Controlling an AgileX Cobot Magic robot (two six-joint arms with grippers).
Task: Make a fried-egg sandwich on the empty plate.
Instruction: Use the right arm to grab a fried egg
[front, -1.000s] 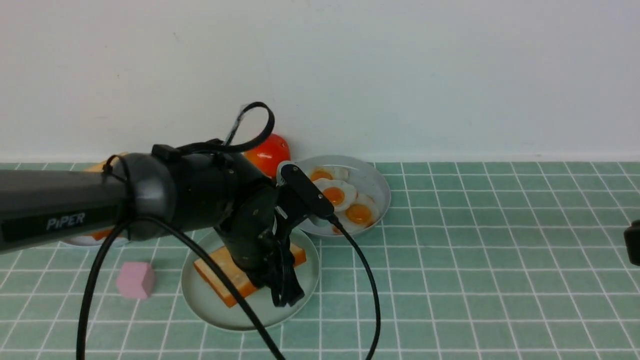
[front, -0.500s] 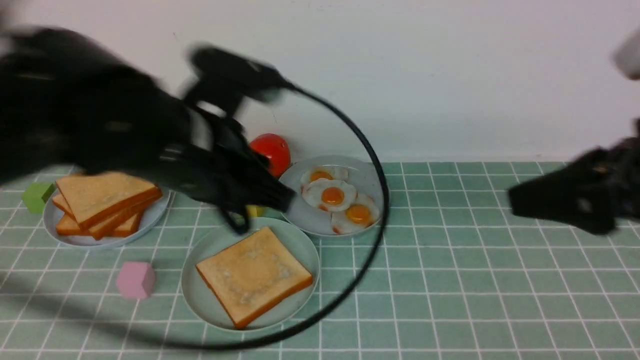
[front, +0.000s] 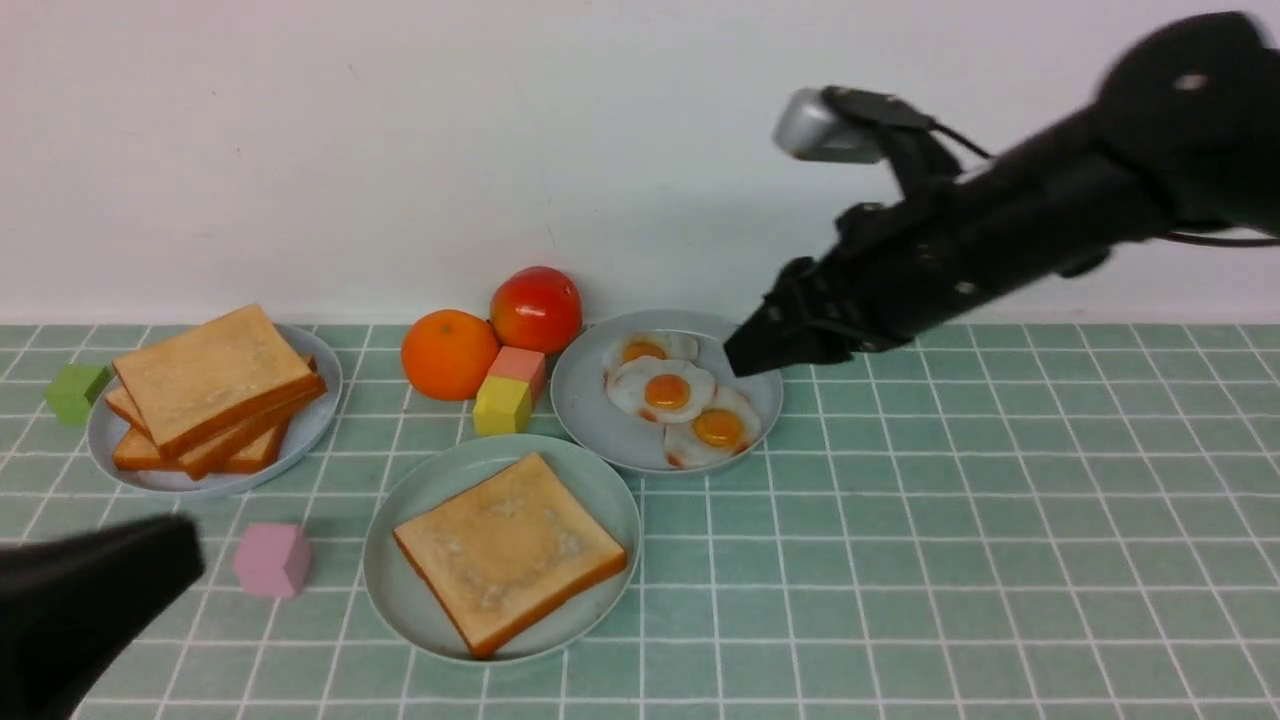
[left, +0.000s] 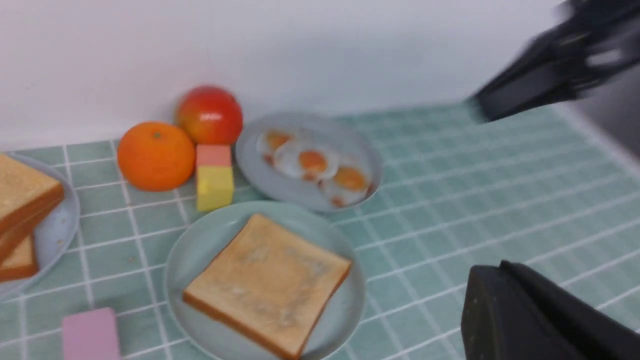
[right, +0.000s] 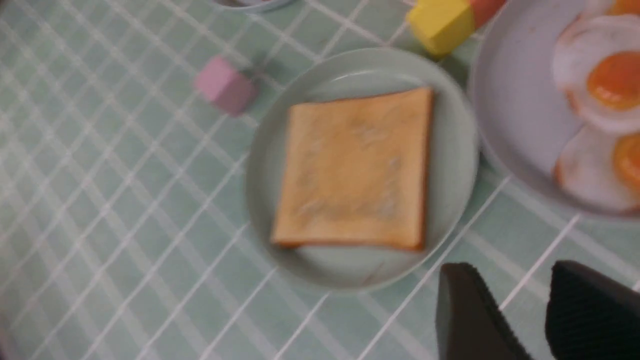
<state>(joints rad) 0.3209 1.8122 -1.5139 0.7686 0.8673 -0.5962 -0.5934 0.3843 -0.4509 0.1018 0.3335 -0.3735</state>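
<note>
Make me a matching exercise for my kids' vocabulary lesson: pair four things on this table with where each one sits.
Things:
1. single toast slice
2. fried eggs
3. pink block
4. yellow block

Places:
A. on a grey-blue plate
B. on the bare tiles, left of the mint-green plate
C. on the mint-green plate
D. next to the orange

Pairs: 1-C, 2-A, 3-B, 4-D
</note>
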